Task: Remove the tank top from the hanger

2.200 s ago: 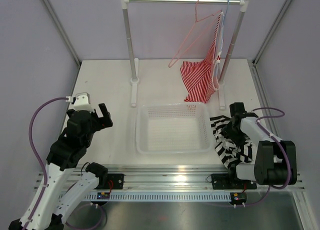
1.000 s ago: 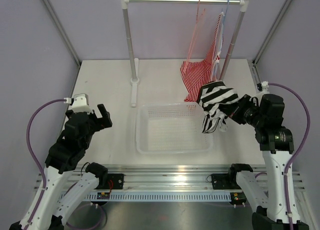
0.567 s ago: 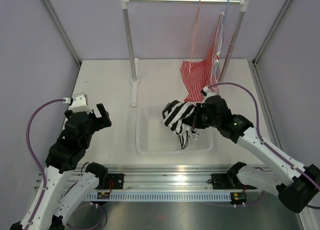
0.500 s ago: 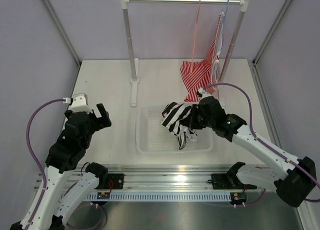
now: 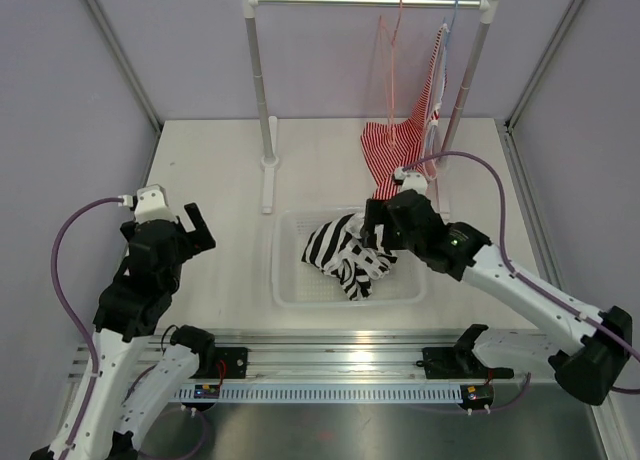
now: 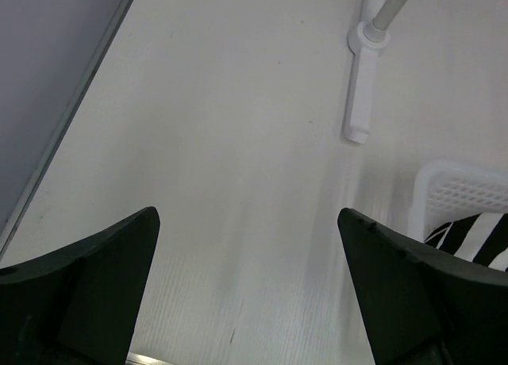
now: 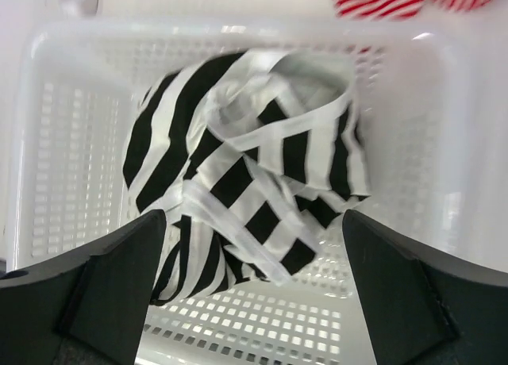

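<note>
Snagging is the main risk. The tank top (image 5: 340,252) lies crumpled inside the white basket (image 5: 300,300), off the pink hanger (image 5: 385,55), which hangs bare on the rail (image 5: 330,0). The right gripper (image 5: 370,228) hovers just above the heap with jaws spread wide, holding nothing (white-edged straps loop across the top), so a careless lift could hook cloth and drag it over the rim. The left gripper (image 5: 190,230), likewise spread and empty, sits well apart over the table (image 5: 220,170).

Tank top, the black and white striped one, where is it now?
In the top view the tank top lies crumpled in the white basket, near its middle, directly below the right claw.
</note>
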{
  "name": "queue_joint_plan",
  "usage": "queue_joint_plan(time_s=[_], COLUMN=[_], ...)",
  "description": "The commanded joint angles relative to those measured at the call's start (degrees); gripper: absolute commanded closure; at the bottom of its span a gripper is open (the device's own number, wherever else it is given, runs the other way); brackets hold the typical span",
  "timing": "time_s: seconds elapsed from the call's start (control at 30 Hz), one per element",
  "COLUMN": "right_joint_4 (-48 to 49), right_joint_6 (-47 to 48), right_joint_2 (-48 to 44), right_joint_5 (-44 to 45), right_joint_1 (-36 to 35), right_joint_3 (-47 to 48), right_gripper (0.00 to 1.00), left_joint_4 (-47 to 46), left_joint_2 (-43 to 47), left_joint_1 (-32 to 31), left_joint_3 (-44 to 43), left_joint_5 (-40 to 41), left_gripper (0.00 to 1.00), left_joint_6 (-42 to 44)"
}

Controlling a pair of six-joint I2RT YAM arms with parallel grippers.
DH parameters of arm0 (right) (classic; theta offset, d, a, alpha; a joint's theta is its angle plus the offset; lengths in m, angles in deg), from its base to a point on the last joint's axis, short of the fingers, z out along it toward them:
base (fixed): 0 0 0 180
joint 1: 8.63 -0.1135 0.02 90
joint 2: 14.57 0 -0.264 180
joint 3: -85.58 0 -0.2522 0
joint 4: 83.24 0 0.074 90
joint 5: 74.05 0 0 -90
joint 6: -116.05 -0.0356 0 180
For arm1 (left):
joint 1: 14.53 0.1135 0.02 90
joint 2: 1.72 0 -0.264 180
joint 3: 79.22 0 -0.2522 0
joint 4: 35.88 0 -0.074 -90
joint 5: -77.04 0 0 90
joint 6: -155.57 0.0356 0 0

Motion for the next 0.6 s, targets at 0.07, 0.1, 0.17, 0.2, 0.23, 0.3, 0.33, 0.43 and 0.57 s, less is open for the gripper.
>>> queue_joint_plan(time_s=[0.07, 0.1, 0.17, 0.2, 0.23, 0.3, 0.33, 0.43, 0.57], right_joint_4=[-11.88, -12.85, -16.97, -20.04, -21.63, -25.49, -26.65, -31.04, -32.64], right_joint_6=[4.74, 5.27, 5.63, 5.89, 5.63, 5.28, 5.1, 4.48, 6.76], right_joint_2=[-10.7, -13.15, -15.1, -16.33, -16.86, -18.52, -19.14, -21.6, -26.35], right_joint_5=[20.56, 22.05, 25.05, 24.88, 24.97, 25.75, 26.63, 30.75, 32.26], right_joint_1=[0.06, 0.15, 1.2, 1.55, 1.82, 1.82, 1.82, 1.82, 1.82], right_joint_3=[5.82, 6.17, 7.83, 8.71, 9.59, 11.18, 11.53, 12.15, 12.41], right_gripper=[0.01, 0.0, 0.01, 0.01, 0.01, 0.01, 0.0, 0.0, 0.01], left_joint_4=[-2.87, -3.3, -3.31, -3.13, -2.61, -0.94, -0.33, 1.44, 4.07], left_joint_2=[0.54, 0.89, 1.68, 1.95, 2.3, 2.91, 3.09, 3.62, 4.06], left_joint_1=[5.27, 5.53, 5.54, 5.54, 5.54, 5.54, 5.54, 5.54, 5.54], left_joint_3=[-0.38, -0.29, -0.02, 0.24, 0.07, -1.07, -1.42, -2.48, -4.76], left_joint_5=[0.64, 0.64, 0.73, 0.99, 0.99, 0.55, 0.46, -0.15, -1.46], left_gripper=[0.01, 0.01, 0.01, 0.01, 0.01, 0.01, 0.01, 0.01, 0.01], left_joint_6=[1.03, 1.2, 2.17, 2.43, 2.78, 2.96, 2.79, 3.57, 3.84])
